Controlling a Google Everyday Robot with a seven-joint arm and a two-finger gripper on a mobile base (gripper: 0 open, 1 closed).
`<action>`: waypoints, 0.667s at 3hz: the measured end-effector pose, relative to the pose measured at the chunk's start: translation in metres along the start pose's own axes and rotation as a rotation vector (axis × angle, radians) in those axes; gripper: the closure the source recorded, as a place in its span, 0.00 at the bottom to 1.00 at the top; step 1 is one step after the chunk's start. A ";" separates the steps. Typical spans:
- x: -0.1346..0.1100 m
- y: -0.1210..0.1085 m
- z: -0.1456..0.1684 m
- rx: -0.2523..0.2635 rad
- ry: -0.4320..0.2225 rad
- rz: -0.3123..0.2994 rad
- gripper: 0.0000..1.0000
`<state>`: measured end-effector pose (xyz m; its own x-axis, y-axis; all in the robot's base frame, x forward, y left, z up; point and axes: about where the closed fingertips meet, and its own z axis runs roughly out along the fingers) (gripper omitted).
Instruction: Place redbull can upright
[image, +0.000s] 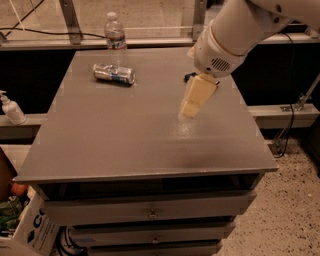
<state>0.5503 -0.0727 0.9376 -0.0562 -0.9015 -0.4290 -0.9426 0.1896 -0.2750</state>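
The redbull can lies on its side on the grey table top, at the back left, its length running left to right. My gripper hangs above the middle right of the table, well to the right of the can and nearer the front. It holds nothing. The white arm reaches in from the upper right.
A clear water bottle stands upright at the table's back edge, just behind the can. A dark snack wrapper is mostly hidden behind the arm. A white pump bottle stands on a ledge to the left. Drawers sit below the table top.
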 end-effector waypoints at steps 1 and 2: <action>-0.046 -0.009 0.022 -0.031 -0.083 -0.027 0.00; -0.046 -0.009 0.022 -0.031 -0.083 -0.027 0.00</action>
<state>0.5692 -0.0239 0.9407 -0.0044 -0.8705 -0.4921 -0.9531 0.1525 -0.2614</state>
